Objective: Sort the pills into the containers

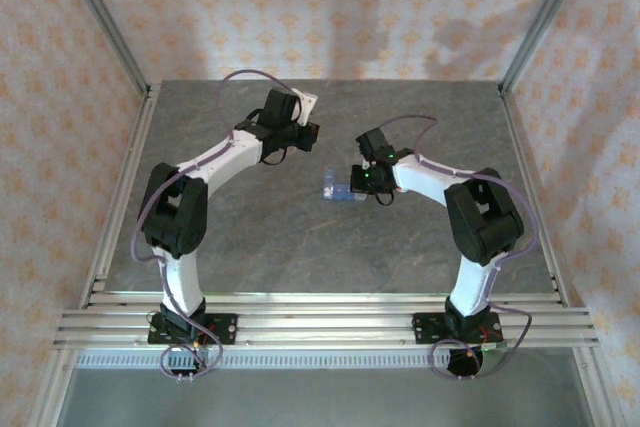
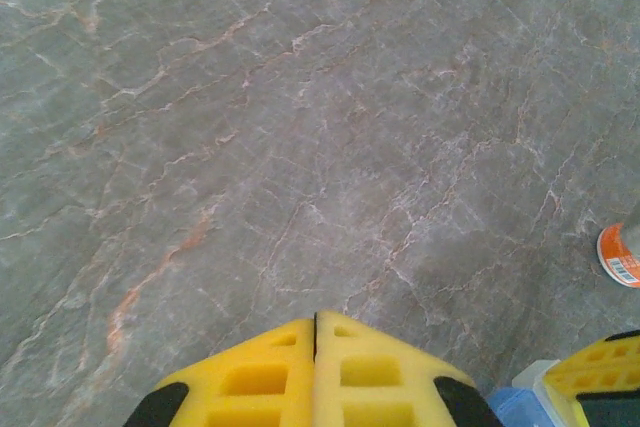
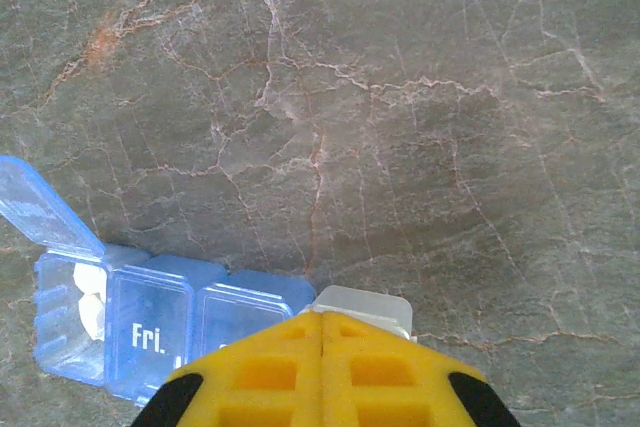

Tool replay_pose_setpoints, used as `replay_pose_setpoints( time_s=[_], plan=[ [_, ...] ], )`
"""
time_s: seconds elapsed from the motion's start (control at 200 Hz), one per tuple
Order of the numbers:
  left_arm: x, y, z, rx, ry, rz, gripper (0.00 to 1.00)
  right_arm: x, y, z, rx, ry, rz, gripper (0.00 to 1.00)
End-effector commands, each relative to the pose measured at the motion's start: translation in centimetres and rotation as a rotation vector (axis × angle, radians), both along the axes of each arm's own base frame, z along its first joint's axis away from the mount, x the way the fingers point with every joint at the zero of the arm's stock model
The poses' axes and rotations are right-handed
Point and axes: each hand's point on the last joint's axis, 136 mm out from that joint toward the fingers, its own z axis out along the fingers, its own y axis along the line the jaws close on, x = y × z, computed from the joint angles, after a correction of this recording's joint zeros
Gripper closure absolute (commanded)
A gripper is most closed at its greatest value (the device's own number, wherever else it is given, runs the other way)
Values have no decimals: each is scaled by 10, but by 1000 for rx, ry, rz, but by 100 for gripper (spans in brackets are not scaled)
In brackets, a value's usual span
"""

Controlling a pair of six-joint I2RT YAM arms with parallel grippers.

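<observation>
Orange floral walls (image 1: 330, 7) enclose a grey, veined stone-look table (image 1: 300, 247). Mid-table lies the translucent blue, square-celled pill box (image 3: 150, 322), one lid (image 3: 40, 207) raised over what may be white pills (image 3: 88, 299). The right gripper (image 3: 320, 319), just above it, and the left gripper (image 2: 315, 319) both press yellow foam fingers (image 2: 260, 377) together.

Table (image 1: 300, 237) on my feed is a grey stone-look slab with rusty veins all over it. Sitting flat on it near the middle is the little blue pill box (image 3: 150, 322). Its end lid (image 3: 40, 209) is flipped up with white pills (image 3: 88, 297) inside, and the next lid reads "Fri." There's also an orange bottle (image 2: 620, 255) close by (cut off by the frame, so can't say much).
</observation>
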Motion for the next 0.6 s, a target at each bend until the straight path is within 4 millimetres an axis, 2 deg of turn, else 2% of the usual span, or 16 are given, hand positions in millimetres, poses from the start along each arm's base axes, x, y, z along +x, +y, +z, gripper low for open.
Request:
replay_pose_setpoints(
  time_s=[0.0, 0.22, 0.465, 0.591],
  plan=[
    [-7, -14, -16, -4, 89, -36, 100, -6, -7, -15, -38, 41, -4, 94],
    [-14, -33, -44, 18, 176, -84, 100, -9, -9, -18, -33, 44, -8, 94],
    [-19, -39, -54, 26, 195, -96, 100, -5, -5, -7, -13, 19, -5, 93],
    [-21, -40, -61, 33, 219, -100, 100, -6, -5, -10, -14, 25, -5, 93]
  ],
)
